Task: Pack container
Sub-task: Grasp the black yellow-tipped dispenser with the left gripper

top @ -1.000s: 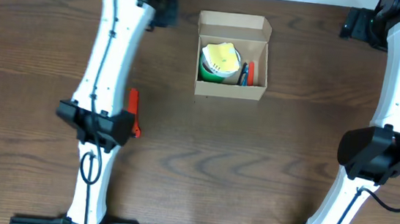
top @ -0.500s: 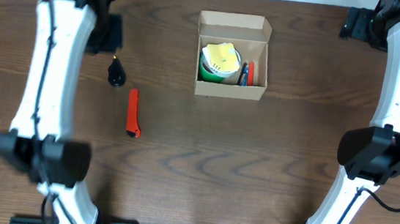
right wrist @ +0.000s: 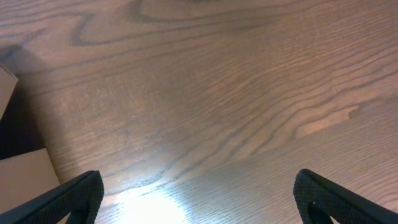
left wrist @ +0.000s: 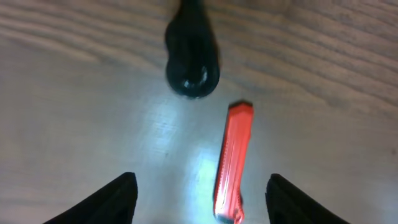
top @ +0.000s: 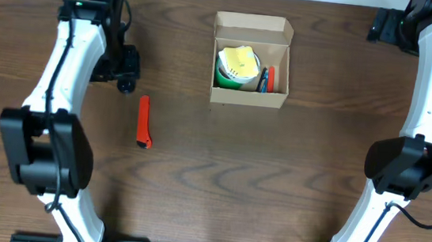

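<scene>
No readable text or labels anywhere.

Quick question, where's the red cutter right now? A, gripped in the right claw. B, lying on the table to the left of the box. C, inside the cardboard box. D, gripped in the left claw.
B: the red cutter lies flat on the table, left of the box, and the left claw is open above it, not gripping it.
</scene>
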Available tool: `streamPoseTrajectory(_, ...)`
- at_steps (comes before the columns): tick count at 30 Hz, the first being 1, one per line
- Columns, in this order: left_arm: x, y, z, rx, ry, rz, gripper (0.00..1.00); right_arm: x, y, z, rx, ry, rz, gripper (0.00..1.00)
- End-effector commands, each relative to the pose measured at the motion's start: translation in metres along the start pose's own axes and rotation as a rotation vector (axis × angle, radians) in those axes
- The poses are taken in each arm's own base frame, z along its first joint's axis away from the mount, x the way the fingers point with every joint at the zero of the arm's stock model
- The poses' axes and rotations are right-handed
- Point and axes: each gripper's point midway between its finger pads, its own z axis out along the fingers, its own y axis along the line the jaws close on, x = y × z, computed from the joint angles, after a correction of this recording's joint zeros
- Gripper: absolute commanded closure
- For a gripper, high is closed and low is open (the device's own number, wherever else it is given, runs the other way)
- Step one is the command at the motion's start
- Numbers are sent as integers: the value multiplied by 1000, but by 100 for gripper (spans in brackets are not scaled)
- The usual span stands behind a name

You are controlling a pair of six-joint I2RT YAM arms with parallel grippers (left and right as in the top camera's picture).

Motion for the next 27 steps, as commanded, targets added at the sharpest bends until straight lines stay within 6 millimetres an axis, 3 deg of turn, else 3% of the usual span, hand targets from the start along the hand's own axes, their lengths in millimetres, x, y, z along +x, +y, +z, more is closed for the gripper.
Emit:
streamPoseTrajectory(1,-5,-6,16,30,17,-5,32,-2,-6,-9,4,-16,13,1)
streamPoseTrajectory(4,-12,-7,27,32,8,-18,28,-2,-6,-9,4,-16,13,1)
streamPoseTrajectory(7,-22,-8,35,33,-17,-44,13,-2,-6,-9,4,-16,13,1)
streamPoseTrajectory(11,-32,-6,45,15,-44,-103,20,-2,-6,-9,4,-16,13,1)
streamPoseTrajectory(18,-39,2,65,-20,-45,-181,19,-2,-6,-9,4,-16,13,1)
streamPoseTrajectory(27,-31,12,93,-34,26,-202,13,-2,-6,-9,4,-16,13,1)
